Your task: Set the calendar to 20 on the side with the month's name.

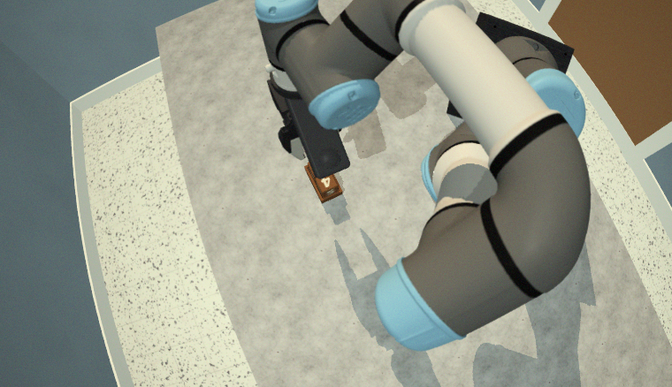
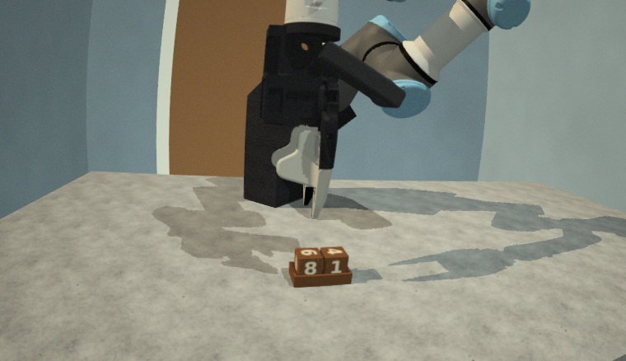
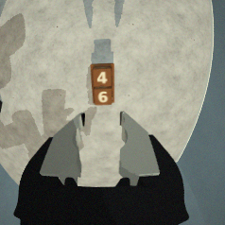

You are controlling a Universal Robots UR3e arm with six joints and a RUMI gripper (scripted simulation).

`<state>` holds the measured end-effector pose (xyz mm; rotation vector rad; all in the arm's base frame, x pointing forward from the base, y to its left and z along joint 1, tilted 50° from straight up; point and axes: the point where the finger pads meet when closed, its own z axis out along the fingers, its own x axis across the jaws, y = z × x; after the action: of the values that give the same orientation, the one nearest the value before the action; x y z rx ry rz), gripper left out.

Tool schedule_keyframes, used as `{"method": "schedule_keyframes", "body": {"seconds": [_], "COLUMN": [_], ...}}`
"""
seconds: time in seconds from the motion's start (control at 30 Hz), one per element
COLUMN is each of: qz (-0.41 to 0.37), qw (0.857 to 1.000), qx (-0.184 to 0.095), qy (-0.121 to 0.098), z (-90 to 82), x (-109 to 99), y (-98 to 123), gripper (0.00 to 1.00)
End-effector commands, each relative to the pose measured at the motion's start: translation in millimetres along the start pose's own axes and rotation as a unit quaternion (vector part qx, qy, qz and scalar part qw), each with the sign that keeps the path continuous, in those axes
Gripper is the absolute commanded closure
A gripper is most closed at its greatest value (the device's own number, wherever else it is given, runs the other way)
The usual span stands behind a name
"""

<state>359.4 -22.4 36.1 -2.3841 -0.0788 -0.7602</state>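
A small brown tray sits on the grey table and holds two brown cubes side by side. The left cube shows 8 on its front and 6 on top. The right cube shows 1 on its front and 4 on top. In the wrist view the 4 cube lies beyond the 6 cube. My gripper hangs above the table, behind the tray, pointing down. Its fingers stand partly closed with a gap and nothing between them. In the overhead view the wrist hides all but the 4 cube.
The robot's black base stands behind the gripper at the back of the table. The arm's elbow reaches over the right half of the table. A speckled floor surrounds the table.
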Motion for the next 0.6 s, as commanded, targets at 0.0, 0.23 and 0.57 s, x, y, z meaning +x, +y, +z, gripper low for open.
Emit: {"method": "schedule_keyframes", "body": {"seconds": [0.0, 0.23, 0.57], "qz": [0.0, -0.001, -0.001], "qw": [1.0, 1.0, 1.0], "qx": [-0.001, -0.001, -0.001], "qy": [0.0, 0.0, 0.0], "z": [0.4, 5.1, 14.9], "x": [0.3, 0.2, -0.1], "y": [0.5, 0.5, 0.5], "gripper": [0.71, 0.71, 0.71]}}
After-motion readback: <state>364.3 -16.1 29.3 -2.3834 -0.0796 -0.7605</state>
